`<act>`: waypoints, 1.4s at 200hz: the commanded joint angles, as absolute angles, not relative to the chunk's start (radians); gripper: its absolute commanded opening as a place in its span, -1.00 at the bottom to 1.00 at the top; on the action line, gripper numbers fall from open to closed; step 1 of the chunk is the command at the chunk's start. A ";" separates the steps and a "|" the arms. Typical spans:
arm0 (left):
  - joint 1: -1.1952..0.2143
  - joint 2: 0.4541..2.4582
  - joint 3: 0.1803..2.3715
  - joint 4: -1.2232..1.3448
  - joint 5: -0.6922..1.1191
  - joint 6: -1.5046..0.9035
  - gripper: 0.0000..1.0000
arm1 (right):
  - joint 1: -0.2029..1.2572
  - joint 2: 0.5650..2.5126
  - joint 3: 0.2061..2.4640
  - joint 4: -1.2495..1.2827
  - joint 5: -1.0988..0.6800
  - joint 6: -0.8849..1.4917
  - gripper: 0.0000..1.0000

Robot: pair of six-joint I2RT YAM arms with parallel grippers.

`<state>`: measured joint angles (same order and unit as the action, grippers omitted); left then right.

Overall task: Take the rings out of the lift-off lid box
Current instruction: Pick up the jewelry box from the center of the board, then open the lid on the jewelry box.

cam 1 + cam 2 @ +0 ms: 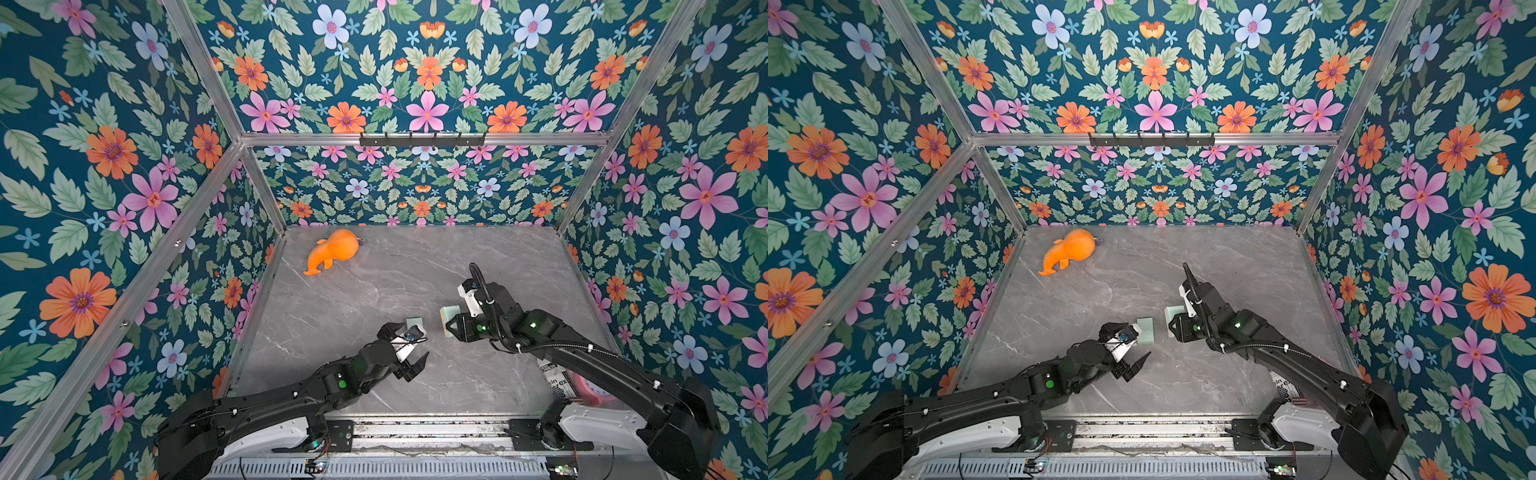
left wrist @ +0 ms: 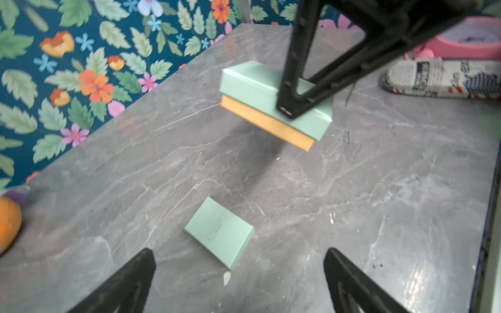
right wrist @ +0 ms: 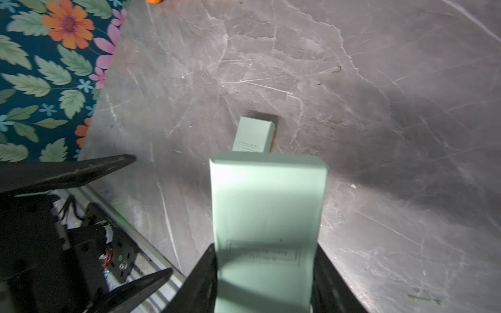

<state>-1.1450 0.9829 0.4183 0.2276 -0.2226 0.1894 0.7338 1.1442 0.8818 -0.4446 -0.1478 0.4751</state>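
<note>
The rings are not showing anywhere I am looking: no small black hoops are lying on the table (image 1: 374, 270), and none are sitting between either set of fingers. I am guessing they are inside the box, but nothing is confirming that.

The mint-green box (image 2: 257, 89) is hanging in the air, clear of the marble, with a tan band showing beneath its green upper part. The right gripper (image 3: 264, 245) is clamping it across its narrow sides, jaws partly closed onto it.

Below and near it, a second, flat mint-green piece (image 2: 219, 233) is lying on the table with a printed label facing up. I cannot tell whether this is the lifted-off lid or another box, since both pieces are carrying a label. The left gripper (image 2: 239, 251) is hovering over it with its jaws spread wide, gripping nothing.

Further out, an orange plush toy (image 1: 332, 249) is lying near the far-left corner, well apart. A newsprint-patterned roll (image 2: 444, 78) is lying near the right arm's base.

As I am reading it, the job is looking early. No ring is out yet, and getting into the box and bringing each ring out is all remaining.
</note>
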 commanded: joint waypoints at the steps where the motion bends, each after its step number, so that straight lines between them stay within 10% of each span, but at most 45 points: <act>1: -1.143 1.010 0.430 0.281 -0.148 0.397 0.99 | 0.735 1.109 0.865 -0.409 -0.228 0.451 -0.12; 280: -1.116 1.121 0.496 0.395 -0.085 0.480 0.80 | 0.736 1.077 0.813 -0.334 -0.390 0.443 -0.16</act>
<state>-1.1187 1.1255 0.5014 0.3885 -0.0700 0.4946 0.7357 1.0817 0.8078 -0.3546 -0.3874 0.4427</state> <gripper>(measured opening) 0.900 0.485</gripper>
